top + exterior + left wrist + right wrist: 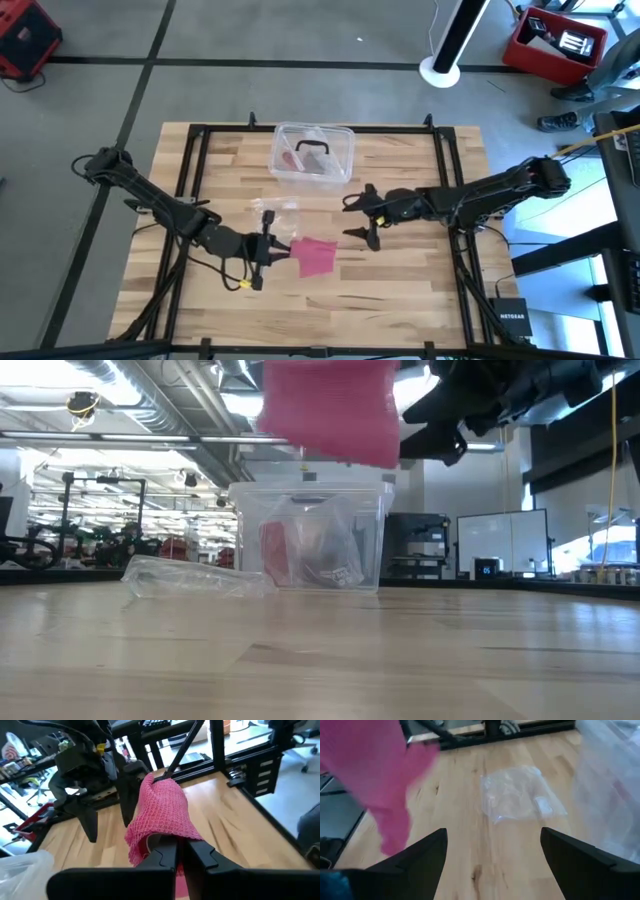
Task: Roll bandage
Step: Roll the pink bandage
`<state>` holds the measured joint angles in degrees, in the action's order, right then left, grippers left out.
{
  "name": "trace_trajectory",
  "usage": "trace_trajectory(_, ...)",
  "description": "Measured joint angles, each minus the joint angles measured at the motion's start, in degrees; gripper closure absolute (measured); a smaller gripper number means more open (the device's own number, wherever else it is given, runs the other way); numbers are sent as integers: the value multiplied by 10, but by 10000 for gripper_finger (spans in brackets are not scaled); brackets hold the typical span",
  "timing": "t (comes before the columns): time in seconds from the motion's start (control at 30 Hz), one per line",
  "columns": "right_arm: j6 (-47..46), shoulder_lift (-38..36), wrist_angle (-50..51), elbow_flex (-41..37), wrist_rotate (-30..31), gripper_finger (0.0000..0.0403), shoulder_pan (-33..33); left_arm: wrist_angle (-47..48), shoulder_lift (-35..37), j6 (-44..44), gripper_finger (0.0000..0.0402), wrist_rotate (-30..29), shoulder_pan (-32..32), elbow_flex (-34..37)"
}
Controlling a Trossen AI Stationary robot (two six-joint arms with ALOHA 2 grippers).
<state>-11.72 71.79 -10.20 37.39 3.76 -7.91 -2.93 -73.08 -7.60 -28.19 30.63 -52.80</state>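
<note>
In the high view, the left gripper [268, 248] sat at lower centre of the frame, clenched on one end of the bandage [316, 256], whose pink fabric spread out just right of it. The right gripper [362, 214] waited near centre, its fingers spread wide and holding nothing. A clear plastic box [313, 155] stood at upper centre, and a crumpled wrapper [277, 213] lay just below it.

In the low view, the bandage [330, 405] hung at the top of the frame, clear of the table [320, 660], with the box [312, 535] behind it.

In the left wrist view, the fabric [161, 817] draped from the closed fingers [202, 855] at bottom centre, and the right gripper [105, 810] stood beyond it at upper left.

In the right wrist view, the bandage [370, 775] filled the upper left, the wrapper [520, 792] lay at centre, and the open fingers [417, 857] showed along the bottom.

The strip hung loose and bunched, so it could twist, roll unevenly, or slip out of the single pinch. The free gripper could also grab a fold instead of the end.
</note>
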Motion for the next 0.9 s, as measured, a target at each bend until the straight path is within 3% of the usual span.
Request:
trace_trajectory(0.1, 44, 14, -9, 1, -19, 81, 0, -1, 0, 16, 400, 0, 0, 0)
trace_trajectory(0.3, 240, 24, -57, 1, -59, 91, -30, -2, 0, 53, 400, -6, -4, 0)
trace_trajectory(0.6, 561, 33, -111, 1, 42, 149, -76, -9, 0, 73, 400, -12, -16, 0)
trace_trajectory(0.73, 642, 57, -140, 1, 52, 173, -76, -7, 0, 77, 400, -12, -23, 0)
trace_trajectory(0.9, 675, 79, -173, 1, 77, 208, -75, -9, 0, 81, 400, -12, -23, 0)
